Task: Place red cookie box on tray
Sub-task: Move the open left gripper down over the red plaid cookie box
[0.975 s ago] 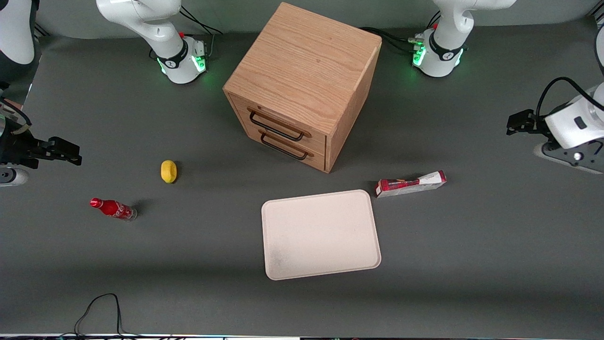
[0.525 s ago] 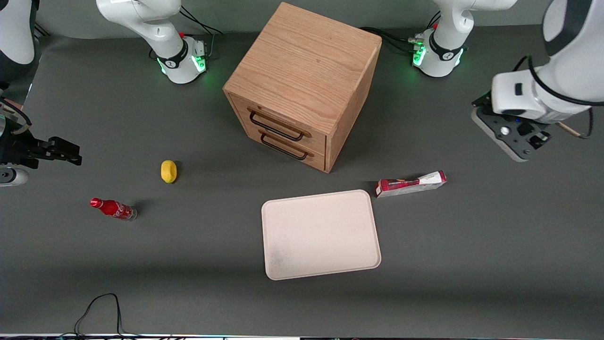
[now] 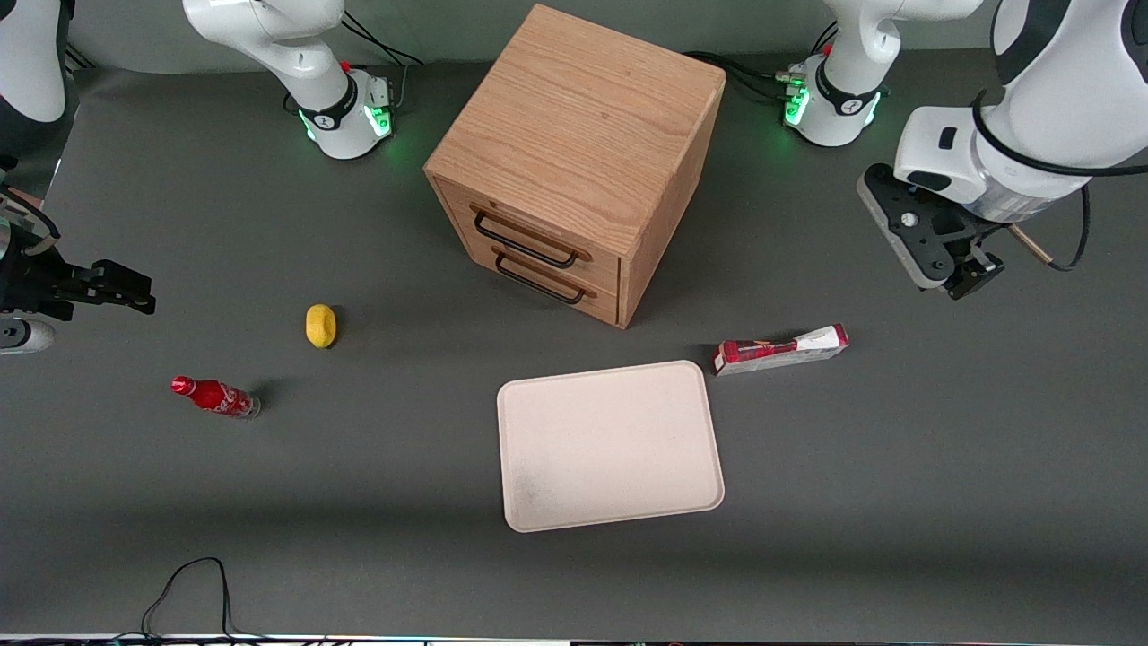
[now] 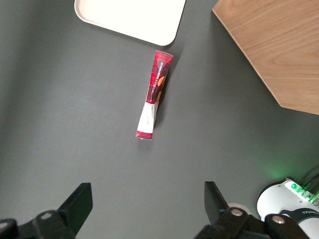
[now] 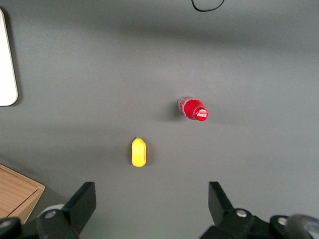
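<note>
While the grey tabletop [image 3: 897,502] spreads under everything, the biggest thing on it is the wooden drawer cabinet [image 3: 574,152], standing at about twelve o'clock from the tray [image 3: 610,449]. That tray lies flat and bare, nearer the front camera than the cabinet. At about two o'clock from the tray's middle, just off its corner and apart from its rim, lies the red cookie box [image 3: 780,350], flat on the tabletop with its white section pointing toward the working arm's end. Smaller still, and toward the parked arm's end, are a yellow lemon-like thing [image 3: 320,325] and a small red soda bottle [image 3: 215,397], both well apart from the task.

What could go wrong: the box is slim and lies low, so jaws that come down off its long axis could clip one edge and skid or spin it instead of gripping it; a grip on the white end alone could let the carton droop or swing. A low carry could also catch the tray's rim.

High above the tabletop at about two o'clock from the box, the gripper [image 4: 144,209] points downward over bare tabletop, short of the box. Its jaws stand wide apart and hold nothing.
</note>
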`<state>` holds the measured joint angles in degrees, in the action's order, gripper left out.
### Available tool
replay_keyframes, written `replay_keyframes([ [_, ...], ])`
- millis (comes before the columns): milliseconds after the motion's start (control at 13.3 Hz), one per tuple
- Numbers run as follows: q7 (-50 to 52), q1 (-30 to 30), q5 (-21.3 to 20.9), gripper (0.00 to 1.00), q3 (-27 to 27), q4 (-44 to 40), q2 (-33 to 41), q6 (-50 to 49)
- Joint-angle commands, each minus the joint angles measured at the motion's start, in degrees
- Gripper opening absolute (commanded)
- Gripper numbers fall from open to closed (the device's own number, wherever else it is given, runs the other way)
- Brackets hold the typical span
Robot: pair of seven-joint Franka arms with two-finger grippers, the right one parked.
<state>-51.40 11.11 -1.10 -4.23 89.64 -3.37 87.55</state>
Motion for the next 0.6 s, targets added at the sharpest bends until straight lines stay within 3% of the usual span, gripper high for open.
replay_keyframes([
  [0,-1.69,0.14,0.04,1.00,0.01,2.98,-0.84,4.53],
  [375,-1.87,1.36,0.31,0.99,-0.07,19.06,-1.46,24.20],
  [525,-1.87,3.55,0.40,0.97,-0.07,20.84,-4.52,28.18],
])
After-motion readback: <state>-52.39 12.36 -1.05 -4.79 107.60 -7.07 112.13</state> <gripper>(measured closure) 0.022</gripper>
